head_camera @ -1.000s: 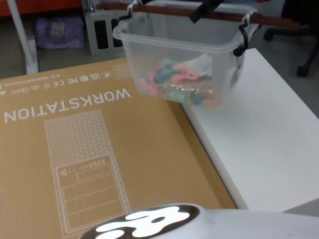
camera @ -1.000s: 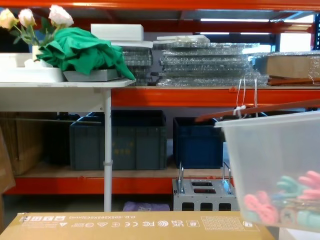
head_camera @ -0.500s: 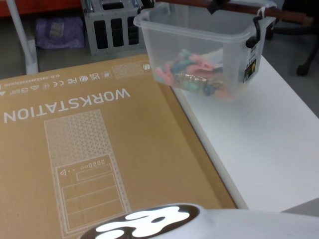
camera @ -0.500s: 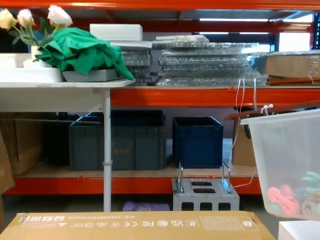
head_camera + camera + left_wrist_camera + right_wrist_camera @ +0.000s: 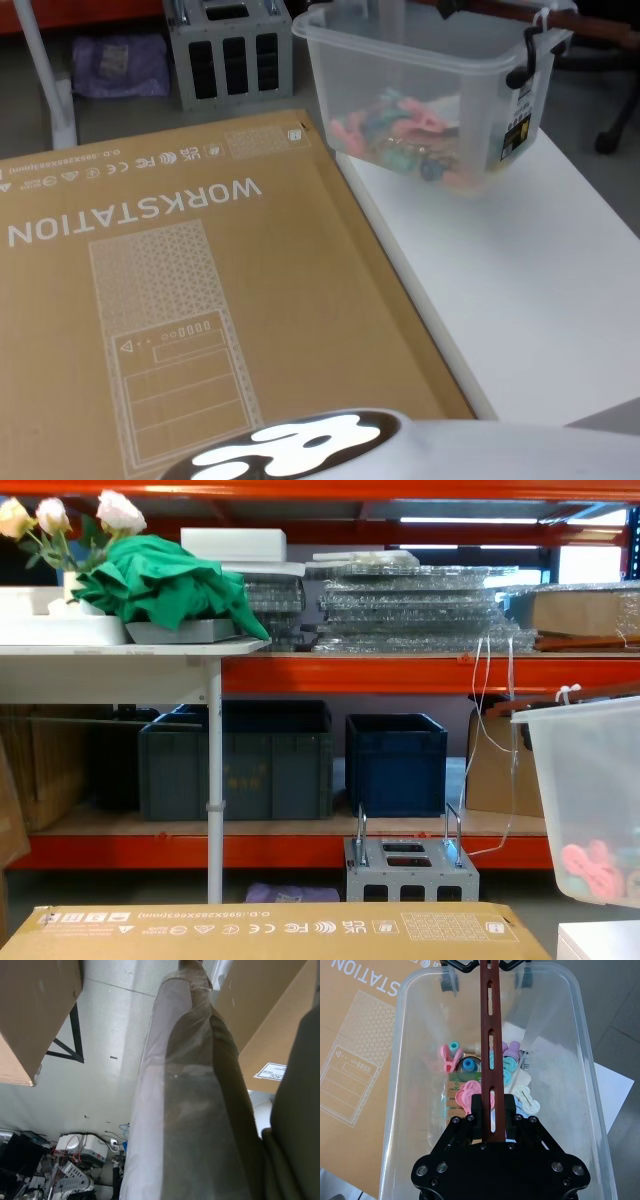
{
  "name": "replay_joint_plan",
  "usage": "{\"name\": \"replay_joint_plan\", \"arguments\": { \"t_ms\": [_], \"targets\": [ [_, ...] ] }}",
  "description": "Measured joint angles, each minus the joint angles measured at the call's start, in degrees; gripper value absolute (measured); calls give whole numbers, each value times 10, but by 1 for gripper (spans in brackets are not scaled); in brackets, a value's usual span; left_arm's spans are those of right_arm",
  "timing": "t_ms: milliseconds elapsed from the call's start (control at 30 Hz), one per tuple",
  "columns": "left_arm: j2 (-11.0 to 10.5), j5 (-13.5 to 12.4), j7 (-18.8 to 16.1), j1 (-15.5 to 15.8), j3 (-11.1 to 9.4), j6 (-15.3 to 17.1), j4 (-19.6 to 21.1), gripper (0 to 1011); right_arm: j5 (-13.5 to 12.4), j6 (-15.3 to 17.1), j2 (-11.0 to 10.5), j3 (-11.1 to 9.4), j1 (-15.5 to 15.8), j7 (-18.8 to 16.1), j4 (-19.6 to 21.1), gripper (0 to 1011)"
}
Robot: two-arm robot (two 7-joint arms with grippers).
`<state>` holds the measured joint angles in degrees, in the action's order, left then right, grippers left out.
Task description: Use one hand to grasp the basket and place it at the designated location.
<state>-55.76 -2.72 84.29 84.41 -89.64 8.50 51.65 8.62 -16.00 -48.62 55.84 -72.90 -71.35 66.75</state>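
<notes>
The basket (image 5: 430, 110), cut off at the chest view's edge, hangs by its handle bar (image 5: 489, 1055), pinched by the right end effector (image 5: 493, 1112).

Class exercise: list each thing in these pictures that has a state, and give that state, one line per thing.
Basket: hanging by its handle, lidless, small colourful items inside.
Handle bar: gripped.
Right gripper: fingers shut on the handle bar.
Cardboard box: lying flat, closed.
White table: bare in front of the basket.
</notes>
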Motion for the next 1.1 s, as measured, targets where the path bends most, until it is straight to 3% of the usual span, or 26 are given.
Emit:
{"name": "replay_joint_plan", "arguments": {
  "t_ms": [500, 733, 1100],
  "targets": [
    [0, 0, 0, 0, 0, 0, 0, 0, 9, 27, -12, -12, 6, -6, -4, 240],
    [0, 0, 0, 0, 0, 0, 0, 0, 19, 74, -41, -25, 14, -5, -7, 241],
    [0, 0, 0, 0, 0, 0, 0, 0, 30, 109, -52, -38, 20, -10, -10, 240]
  ]
}}
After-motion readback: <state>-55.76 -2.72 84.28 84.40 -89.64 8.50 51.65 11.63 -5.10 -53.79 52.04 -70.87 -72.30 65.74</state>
